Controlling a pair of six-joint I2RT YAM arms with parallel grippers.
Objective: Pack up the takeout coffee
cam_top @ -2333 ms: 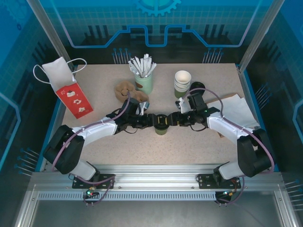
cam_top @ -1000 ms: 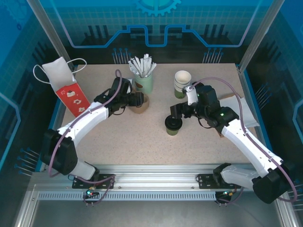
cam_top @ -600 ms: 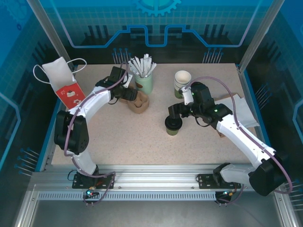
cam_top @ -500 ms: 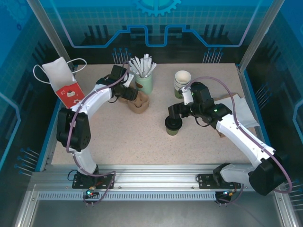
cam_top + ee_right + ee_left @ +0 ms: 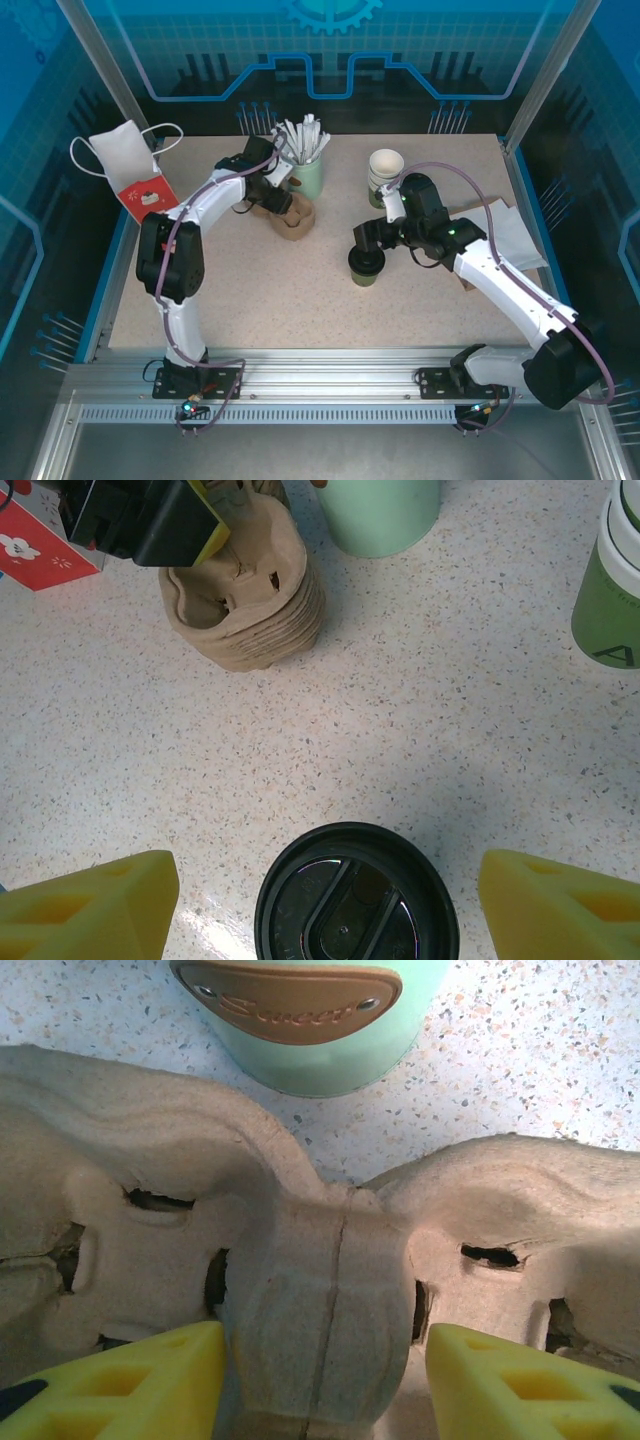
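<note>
The takeout coffee (image 5: 366,266), a dark olive cup with a black lid (image 5: 356,898), stands mid-table. My right gripper (image 5: 368,240) hovers over it, open, its yellow fingertips (image 5: 90,902) wide on either side of the lid and touching nothing. My left gripper (image 5: 268,196) is down on a stack of brown pulp cup carriers (image 5: 291,216). In the left wrist view the gripper (image 5: 325,1380) straddles the top carrier's middle post (image 5: 320,1300). The left pad touches the post, and a thin gap shows at the right pad (image 5: 500,1380).
A pale green cup of white sticks (image 5: 304,172) stands just behind the carriers. Lidless green cups (image 5: 385,176) are stacked behind the coffee. A red and white paper bag (image 5: 150,200) stands at the left, and white paper (image 5: 500,235) lies at the right.
The left arm's elbow has swung back while its gripper moved from the coffee to the carriers, and its jaws have widened slightly. The right gripper has risen and opened wider.
</note>
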